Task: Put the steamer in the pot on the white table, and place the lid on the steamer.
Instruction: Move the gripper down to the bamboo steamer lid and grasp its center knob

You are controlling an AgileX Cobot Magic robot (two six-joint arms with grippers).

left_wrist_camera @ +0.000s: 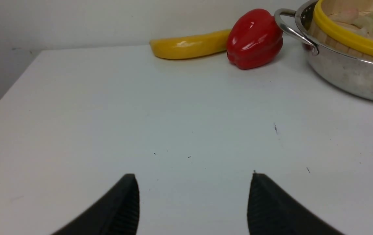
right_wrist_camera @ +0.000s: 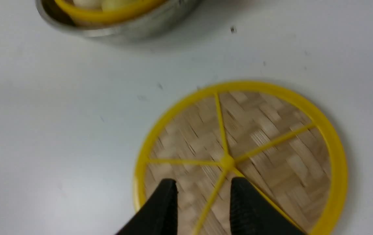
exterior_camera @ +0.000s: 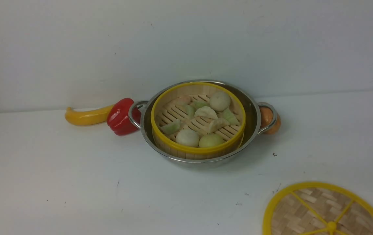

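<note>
Steamer (exterior_camera: 199, 150) sits in pot (exterior_camera: 252, 112); lid (right_wrist_camera: 271, 147) comes next.
My right jaws hang apart over the lid, left jaws wide, empty; next: clamp its knob (right_wrist_camera: 227, 161).

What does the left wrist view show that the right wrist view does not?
Only the left wrist view: a yellow banana, a red pepper, a loop handle, and the left tool, open and empty. Only the right wrist view: the lid lying flat, with the right tool over it, jaws apart. Both: part of the pot holding the steamer, on the white table.
</note>
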